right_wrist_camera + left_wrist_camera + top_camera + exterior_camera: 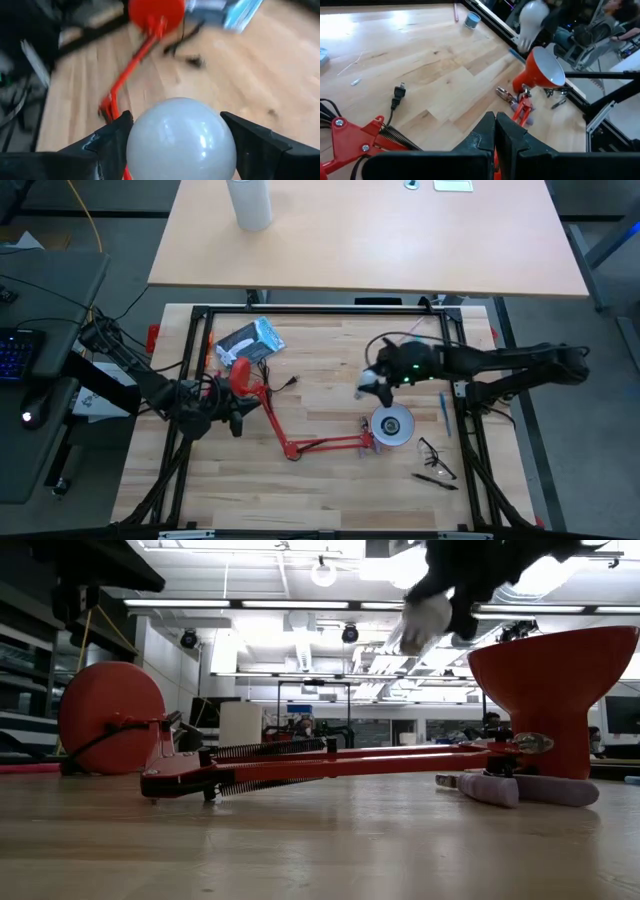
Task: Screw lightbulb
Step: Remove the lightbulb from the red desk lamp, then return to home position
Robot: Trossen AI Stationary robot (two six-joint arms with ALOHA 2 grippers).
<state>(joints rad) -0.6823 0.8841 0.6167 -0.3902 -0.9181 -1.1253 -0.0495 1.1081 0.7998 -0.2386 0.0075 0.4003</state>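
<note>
**Bulb aloft over the lamp shade**

We list, nearest first, the right pincer (177,145): its two dark fingers (107,142) are clamped on either side of the lightbulb (181,140), screw end forward. In the overhead view we find this bulb (372,384) held in the air just beside and above the silver-lined shade (392,425) of the red lamp (300,442), not touching it. Farther off, the lamp's round red base (243,375) sits on the wooden desk (320,480). The left pincer (495,131), fingers pressed together and holding nothing, hangs beside that base.
</note>
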